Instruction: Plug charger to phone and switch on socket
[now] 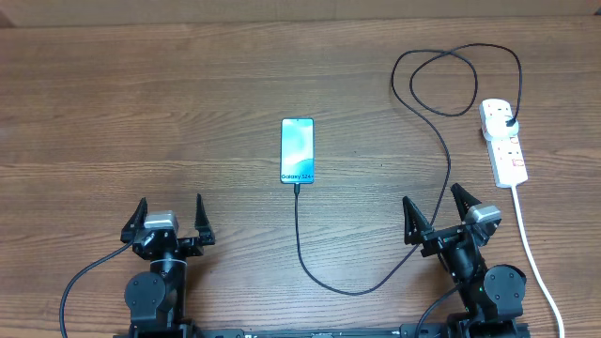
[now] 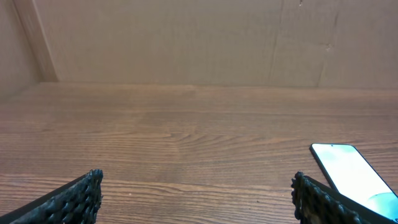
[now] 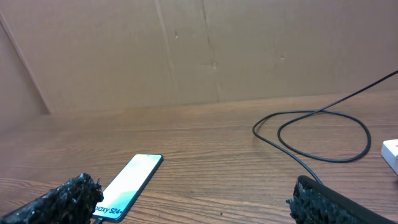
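My left fingers [image 1: 141,216] and right fingers [image 1: 410,221] gape empty; the light socket [image 1: 498,139] may slide, so I'd press its red switch [image 1: 514,146] straight down.

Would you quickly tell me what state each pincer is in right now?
Left pincer: open, holding nothing.
Right pincer: open, holding nothing.
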